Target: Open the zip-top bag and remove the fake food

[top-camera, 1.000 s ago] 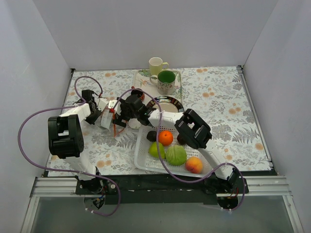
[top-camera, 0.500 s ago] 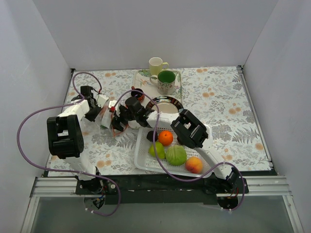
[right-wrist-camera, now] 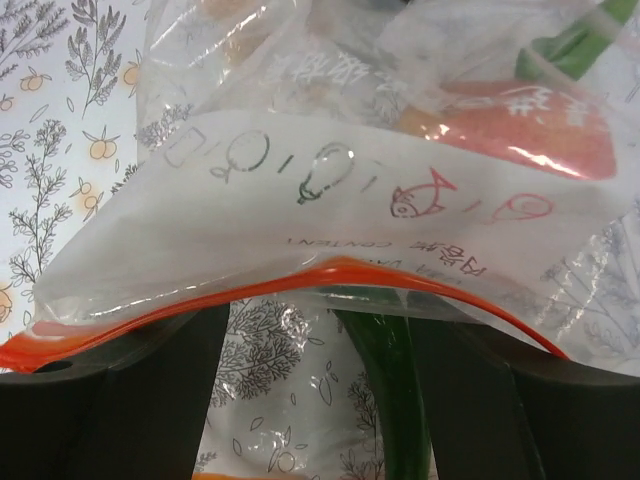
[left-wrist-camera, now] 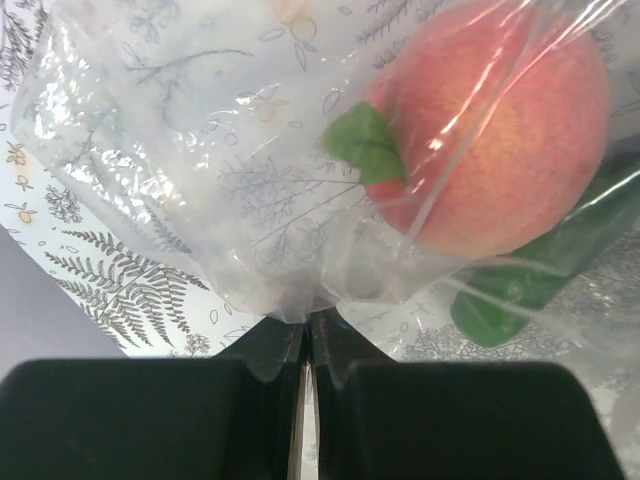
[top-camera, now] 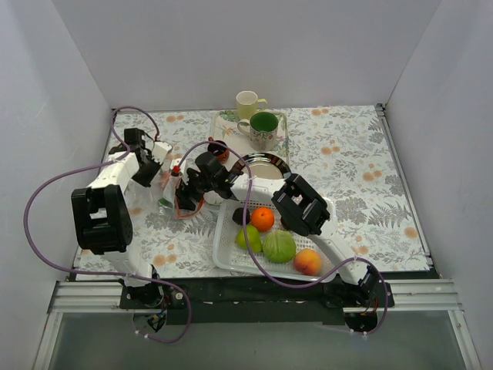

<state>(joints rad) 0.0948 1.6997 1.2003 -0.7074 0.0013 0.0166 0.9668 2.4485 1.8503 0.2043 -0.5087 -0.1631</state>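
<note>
Bag (left-wrist-camera: 190, 150): clear crinkly plastic, on the left of the basket (top-camera: 225, 258) and near its far left corner, between the two pincers.
Zip strip (right-wrist-camera: 300, 280): orange-red, it runs in a bow across the right wrist view. The plastic above it has small printed drawings and upside-down letters.
In the bag: a pink fruit (left-wrist-camera: 495, 130) with a green leaf, and beside it a green chili (left-wrist-camera: 520, 290). The patterned worktop (top-camera: 347, 162) shows through the plastic.
Left pincer (left-wrist-camera: 305, 325): pressed together, it pinches a fold of the bag on the side away from the basket.
Right pincer (right-wrist-camera: 320, 335): spread. The strip lies across the gap between its two fingers, and the chili is seen in this gap. Whether the fingers touch the plastic, I cannot tell.
Right arm: it lies over the far right part of the basket, toward the bag.
In the basket: orange (top-camera: 263, 219), pear (top-camera: 247, 237), cabbage (top-camera: 279, 247), peach (top-camera: 307, 262), and a dark plum (top-camera: 240, 216) just left of the orange, partly hidden by the arm.
Behind the basket: a metal plate (top-camera: 268, 164) just beyond its far edge. Farther back is a tray (top-camera: 223, 123) with a green mug (top-camera: 263, 129), and a cream mug (top-camera: 247, 102) at the far edge of the tray.
</note>
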